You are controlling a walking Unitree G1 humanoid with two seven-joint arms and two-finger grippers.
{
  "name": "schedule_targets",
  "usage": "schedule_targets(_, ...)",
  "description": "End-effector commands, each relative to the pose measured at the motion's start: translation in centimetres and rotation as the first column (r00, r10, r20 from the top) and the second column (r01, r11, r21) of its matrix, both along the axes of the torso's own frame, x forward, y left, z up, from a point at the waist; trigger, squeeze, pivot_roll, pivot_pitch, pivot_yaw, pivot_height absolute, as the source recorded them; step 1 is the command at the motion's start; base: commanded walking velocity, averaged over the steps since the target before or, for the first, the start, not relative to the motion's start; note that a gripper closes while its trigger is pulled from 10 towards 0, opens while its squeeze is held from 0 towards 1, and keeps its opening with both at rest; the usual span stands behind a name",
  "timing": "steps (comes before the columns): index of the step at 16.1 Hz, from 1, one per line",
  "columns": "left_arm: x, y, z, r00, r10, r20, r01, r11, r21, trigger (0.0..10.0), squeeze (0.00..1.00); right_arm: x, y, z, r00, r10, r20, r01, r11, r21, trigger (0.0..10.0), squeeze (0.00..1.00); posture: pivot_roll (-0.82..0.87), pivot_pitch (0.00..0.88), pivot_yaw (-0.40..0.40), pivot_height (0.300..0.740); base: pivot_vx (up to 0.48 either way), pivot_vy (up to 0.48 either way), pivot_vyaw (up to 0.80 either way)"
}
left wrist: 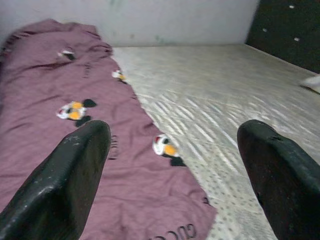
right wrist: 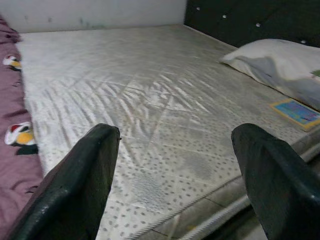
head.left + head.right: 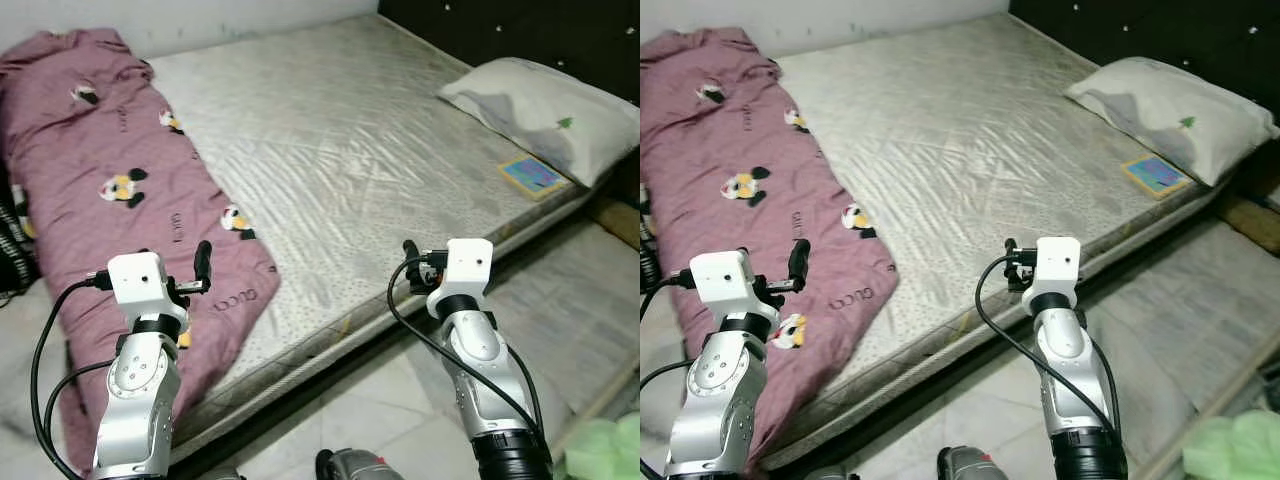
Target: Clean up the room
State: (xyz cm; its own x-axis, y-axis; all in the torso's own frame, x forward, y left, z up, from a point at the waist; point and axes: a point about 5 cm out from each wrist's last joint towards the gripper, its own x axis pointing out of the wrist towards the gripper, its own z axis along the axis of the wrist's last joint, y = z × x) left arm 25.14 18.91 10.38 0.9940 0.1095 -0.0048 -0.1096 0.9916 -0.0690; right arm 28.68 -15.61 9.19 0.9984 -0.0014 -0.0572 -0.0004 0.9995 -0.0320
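Your left gripper (image 1: 175,170) hovers over the near end of the purple blanket (image 3: 110,180) on the mattress's (image 3: 340,170) left side — fingers spread, holding nothing. Your right gripper (image 2: 175,175) hangs open at the near edge; the pillow (image 3: 545,110) lies far right.

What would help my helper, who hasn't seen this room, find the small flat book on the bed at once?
Start at the bare mattress and go to its head end, by the dark headboard, where a white pillow lies. The book lies flat against the pillow's near edge, close to the mattress side. It is the only thin square thing there, yellow-bordered with a blue cover.
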Motion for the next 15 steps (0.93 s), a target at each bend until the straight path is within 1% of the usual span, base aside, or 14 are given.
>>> schedule_targets(1, -0.1, 0.2, 0.3, 1.0, 0.008, 0.007, -0.009, 1.0, 0.009, 10.0, 0.0, 0.0, 0.0, 0.5, 1.0, -0.003, 0.015, 0.003, 1.0, -0.001, 10.0, 0.0, -0.03, 0.069, -0.013, 0.74, 0.0, 0.0, 0.0)
schedule_targets(5, -0.4, 0.1, 0.1, 1.0, 0.014, -0.004, -0.014, 1.0, 0.014, 10.0, 0.0, 0.1, 0.1, 0.6, 1.0, -0.001, 0.019, 0.0, 1.0, 0.004, 10.0, 0.0, -0.03, 0.069, -0.011, 0.74, 0.0, 0.0, 0.0)
schedule_targets(9, -0.4, 0.1, -0.2, 1.0, 0.015, -0.013, -0.015, 1.0, 0.011, 10.0, 0.0, 0.2, 0.2, 0.6, 1.0, 0.007, 0.019, -0.007, 1.0, 0.004, 10.0, 0.0, -0.03, 0.061, -0.014, 0.694, 0.0, 0.0, 0.0)
schedule_targets(11, -0.4, 0.1, -0.4, 1.0, 0.018, -0.017, -0.018, 1.0, 0.006, 10.0, 0.0, 0.2, 0.2, 0.6, 1.0, 0.01, 0.021, -0.01, 1.0, 0.003, 10.0, 0.0, -0.03, 0.055, -0.014, 0.664, 0.0, 0.0, 0.0)
schedule_targets(15, -0.4, 0.1, -0.8, 0.999, 0.025, -0.033, -0.025, 1.0, -0.012, 10.0, 0.0, 0.2, 0.2, 0.6, 1.0, 0.017, 0.021, -0.017, 1.0, 0.001, 10.0, 0.0, -0.04, 0.048, -0.016, 0.622, 0.0, 0.0, 0.0)
